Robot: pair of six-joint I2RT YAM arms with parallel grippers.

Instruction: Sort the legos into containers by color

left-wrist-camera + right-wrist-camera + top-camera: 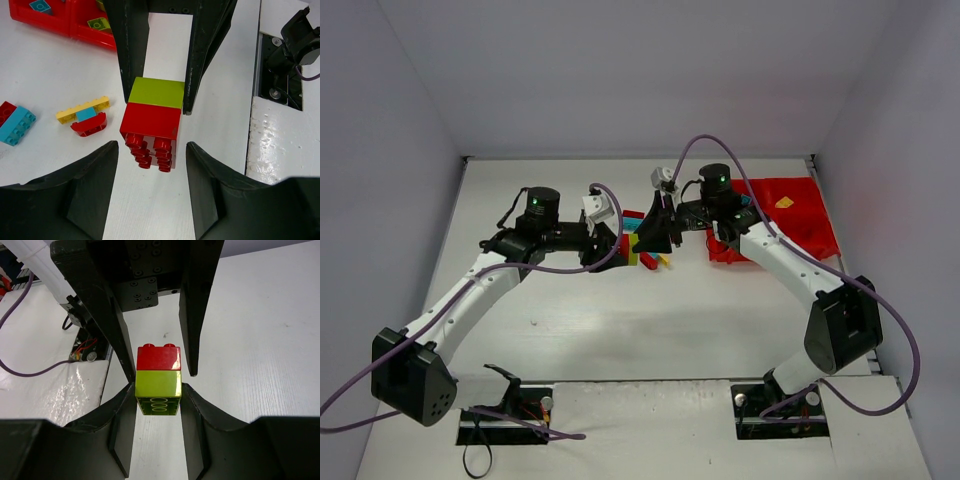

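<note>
A lime green lego (158,384) with a red lego (158,357) stuck to it hangs above the table between the two arms. My right gripper (158,390) is shut on the green one's sides. My left gripper (152,147) faces it and is open, its fingers (95,170) flanking the red lego's (150,122) studded end without touching. In the top view both grippers, left (618,246) and right (652,240), meet at mid-table. The red tray of containers (805,225) lies at the right rear, with a yellow lego (784,202) inside.
Loose on the table lie a yellow-cyan-red lego cluster (86,116) and a cyan-and-red pair (15,124). In the left wrist view the tray's wall (50,25) shows a cyan lego (40,6) and a lime lego (99,23) in separate compartments. The arm bases stand at the near edge.
</note>
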